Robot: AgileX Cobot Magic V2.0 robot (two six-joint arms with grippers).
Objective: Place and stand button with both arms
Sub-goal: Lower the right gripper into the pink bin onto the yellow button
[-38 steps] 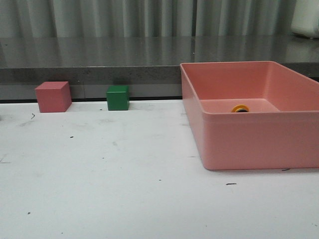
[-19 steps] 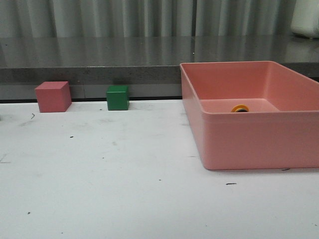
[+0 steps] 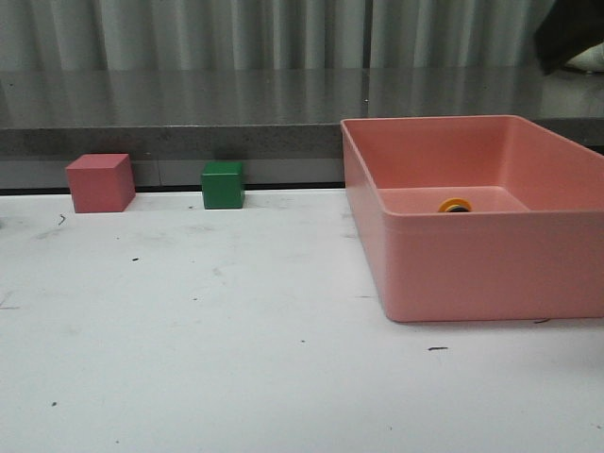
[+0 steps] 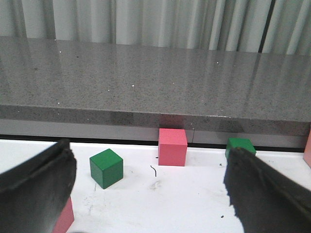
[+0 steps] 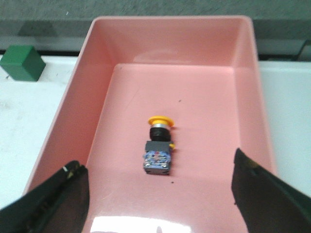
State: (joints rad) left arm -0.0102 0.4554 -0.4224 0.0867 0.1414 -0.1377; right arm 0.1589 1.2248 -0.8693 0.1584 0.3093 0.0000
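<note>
The button (image 5: pixel 159 144) lies on its side on the floor of the pink bin (image 5: pixel 68 107), yellow cap toward the far wall, blue-black base toward my right gripper (image 5: pixel 158 201). That gripper is open and empty, hovering above the bin's near end, short of the button. In the front view only the yellow cap (image 3: pixel 454 205) shows over the bin wall (image 3: pixel 481 264), and a dark part of the right arm (image 3: pixel 566 33) shows at the top right corner. My left gripper (image 4: pixel 150 194) is open and empty, high over the white table.
A pink cube (image 3: pixel 99 182) and a green cube (image 3: pixel 223 185) stand at the table's back left edge. The left wrist view shows a pink cube (image 4: pixel 172 146), two green cubes (image 4: pixel 106 168) (image 4: pixel 240 145) and another pink block (image 4: pixel 65 218). A grey counter runs behind.
A dark part of the right arm has come into the top right corner of the front view. The button, bin and cubes have not moved.
</note>
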